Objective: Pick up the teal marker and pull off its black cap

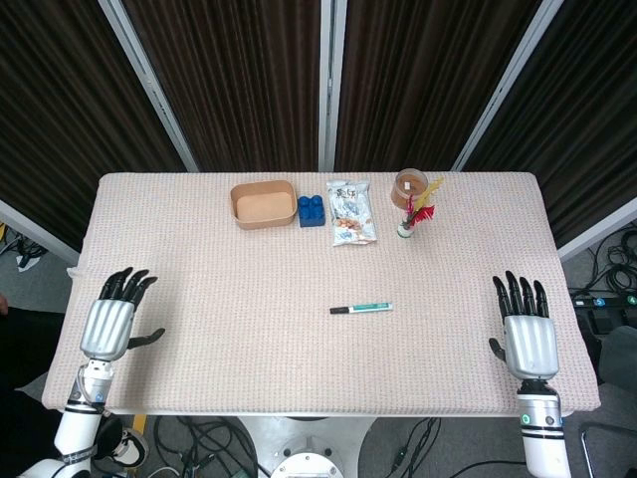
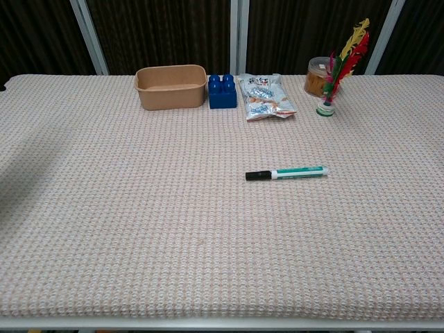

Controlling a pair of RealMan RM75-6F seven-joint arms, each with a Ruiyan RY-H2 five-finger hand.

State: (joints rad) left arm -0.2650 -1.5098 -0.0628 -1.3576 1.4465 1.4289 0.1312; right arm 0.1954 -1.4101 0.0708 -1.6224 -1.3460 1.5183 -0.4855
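Left robot hand (image 1: pixel 111 321) empty, fingers spread | right robot hand (image 1: pixel 525 332) likewise | marker (image 1: pixel 361 309) between

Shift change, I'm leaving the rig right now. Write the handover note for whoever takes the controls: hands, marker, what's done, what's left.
Left hand: open, holding nothing, at the near left edge of the table.
Right hand: open, holding nothing, at the near right edge.
Neither hand shows in the chest view.
Teal marker: lying flat near the table's middle, black cap on and pointing to the robot's left. It lies nearer the right hand than the left.
Done: nothing yet; the marker lies untouched.
Left: pick up the marker, grip the cap with the other hand, pull it off.
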